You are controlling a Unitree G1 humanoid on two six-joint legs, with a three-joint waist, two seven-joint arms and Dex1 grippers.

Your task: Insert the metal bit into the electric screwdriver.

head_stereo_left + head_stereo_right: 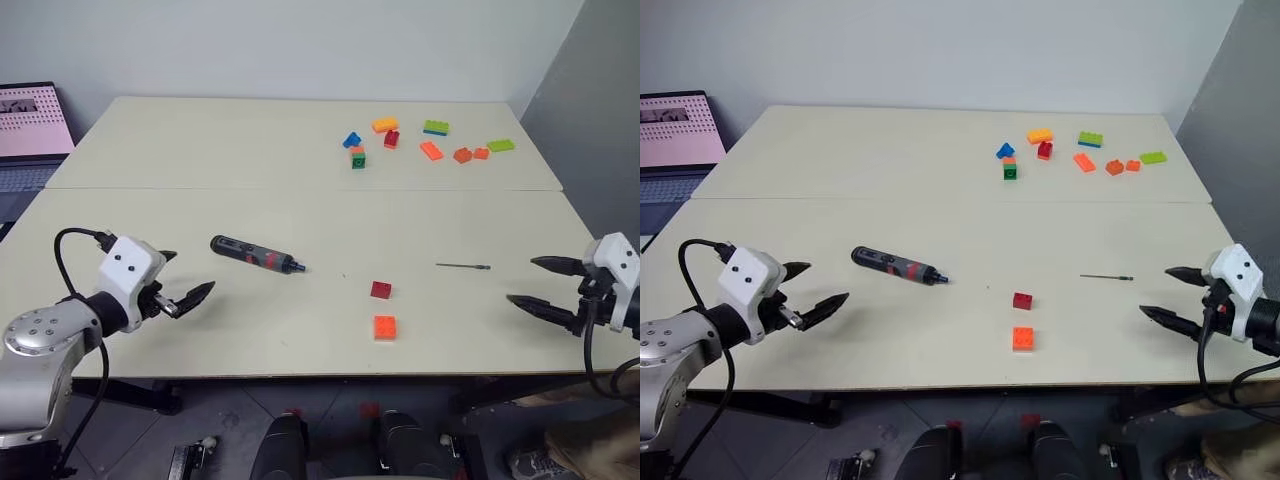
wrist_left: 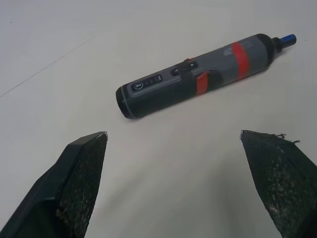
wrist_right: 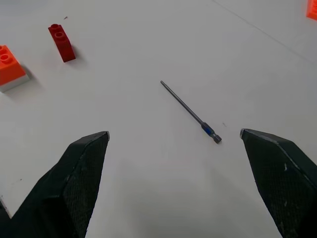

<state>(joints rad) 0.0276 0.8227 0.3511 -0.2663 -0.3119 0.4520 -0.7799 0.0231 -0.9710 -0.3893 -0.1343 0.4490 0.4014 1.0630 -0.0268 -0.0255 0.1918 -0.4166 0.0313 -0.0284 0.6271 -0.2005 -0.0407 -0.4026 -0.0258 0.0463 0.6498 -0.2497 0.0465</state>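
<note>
We judge the task at its approach step, nothing grasped yet. At 9 o'clock the left end effector [image 1: 183,296] gapes wide, facing the electric screwdriver [image 1: 255,255] lying left of centre on the surface [image 1: 300,215]. The metal bit [image 1: 462,265] lies toward 3 o'clock before the wide-open right end effector [image 1: 540,285]. Next, each must close on its part. The screwdriver's socket stays indistinct.

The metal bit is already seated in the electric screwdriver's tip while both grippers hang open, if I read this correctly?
Not quite: the metal bit lies loose on the table, well apart from the electric screwdriver, as the left eye view shows. The left gripper and right gripper are indeed open.
</note>
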